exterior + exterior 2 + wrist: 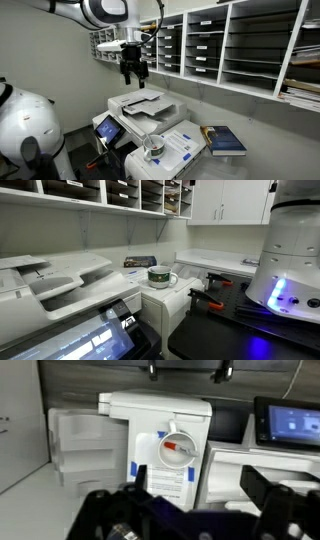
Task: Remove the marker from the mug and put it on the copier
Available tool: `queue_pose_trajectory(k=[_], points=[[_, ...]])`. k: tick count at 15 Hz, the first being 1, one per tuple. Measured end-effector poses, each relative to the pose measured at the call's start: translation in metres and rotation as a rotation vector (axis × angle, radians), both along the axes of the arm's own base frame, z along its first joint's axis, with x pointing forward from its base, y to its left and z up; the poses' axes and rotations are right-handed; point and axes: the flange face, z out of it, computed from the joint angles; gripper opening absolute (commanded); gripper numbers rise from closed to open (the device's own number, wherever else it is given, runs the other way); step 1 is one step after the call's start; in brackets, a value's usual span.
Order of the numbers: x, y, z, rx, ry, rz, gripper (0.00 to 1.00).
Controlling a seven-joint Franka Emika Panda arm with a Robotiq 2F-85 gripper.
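The mug [153, 145] is a small round white ceramic cup that stands on a white sheet on the copier's [140, 103] low side section, in front of the feeder top. It also shows in an exterior view [159, 277]. In the wrist view the mug [181, 448] is seen from above, and the reddish marker [176, 447] lies inside it. My gripper [133, 72] hangs high above the copier's feeder, well apart from the mug. In the wrist view its jaws [200, 485] are open and empty. The gripper is out of frame in one exterior view.
A dark blue book [225, 140] lies beside the mug on the counter. The copier's blue-lit touchscreen [108, 127] tilts at its front. Paper-sorting shelves [240, 45] line the wall behind. The white robot base [290, 250] stands nearby.
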Motion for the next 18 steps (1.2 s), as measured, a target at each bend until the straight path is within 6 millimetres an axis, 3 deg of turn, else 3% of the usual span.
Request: queue_pose_trajectory(k=[3,10,18], points=[[0.007,-0.003,-0.022,-0.003,-0.029,-0.156,1.00],[0.034,-0.031,-0.145,0.017,0.045,-0.539,1.00],[0.067,-0.038,-0.251,-0.024,0.108,-0.976,1.00]])
